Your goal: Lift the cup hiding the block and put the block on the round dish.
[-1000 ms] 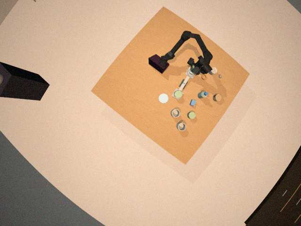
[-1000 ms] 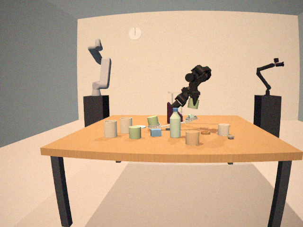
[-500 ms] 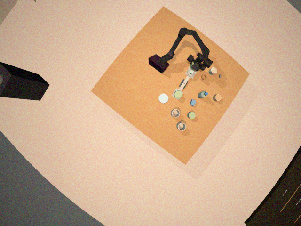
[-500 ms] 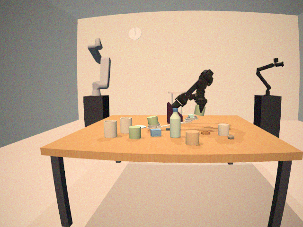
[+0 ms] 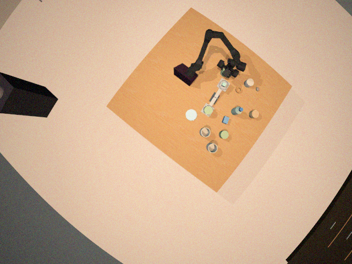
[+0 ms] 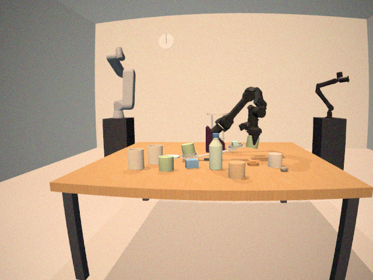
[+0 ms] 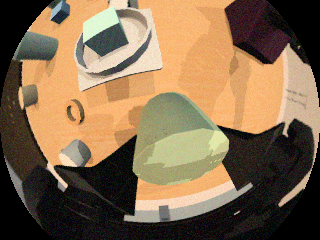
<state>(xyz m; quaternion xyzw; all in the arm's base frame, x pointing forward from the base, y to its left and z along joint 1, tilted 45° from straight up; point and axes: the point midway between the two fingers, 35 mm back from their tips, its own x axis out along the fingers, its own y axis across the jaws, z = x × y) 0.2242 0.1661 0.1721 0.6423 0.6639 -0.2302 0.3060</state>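
Note:
My gripper point(image 5: 225, 72) point(image 6: 254, 141) point(image 7: 173, 132) is shut on a green cup point(image 6: 250, 142) point(image 7: 175, 135) and holds it above the table, beside the balance's raised end. The pale green block point(image 5: 224, 84) point(image 6: 235, 143) point(image 7: 105, 32) lies uncovered in the ring on that end of the balance point(image 5: 215, 98) point(image 6: 227, 150) point(image 7: 152, 57). The other green cup point(image 5: 208, 110) point(image 6: 188, 149) stands on the lower end, leaning with the tilt. The round pale dish point(image 5: 191, 114) point(image 6: 173, 156) lies beside that lower end with nothing on it.
A bottle point(image 5: 236, 110) point(image 6: 215, 156), blue box point(image 5: 225, 120) point(image 6: 192, 163), green cylinder point(image 5: 224, 134) point(image 6: 165, 163), two grey cups point(image 5: 204, 132) point(image 5: 212, 147) and an orange cylinder point(image 5: 254, 114) stand around the balance. A ring point(image 5: 238, 89) point(image 7: 75, 111) and white cylinder point(image 5: 248, 82) point(image 6: 274, 160) are near the raised end.

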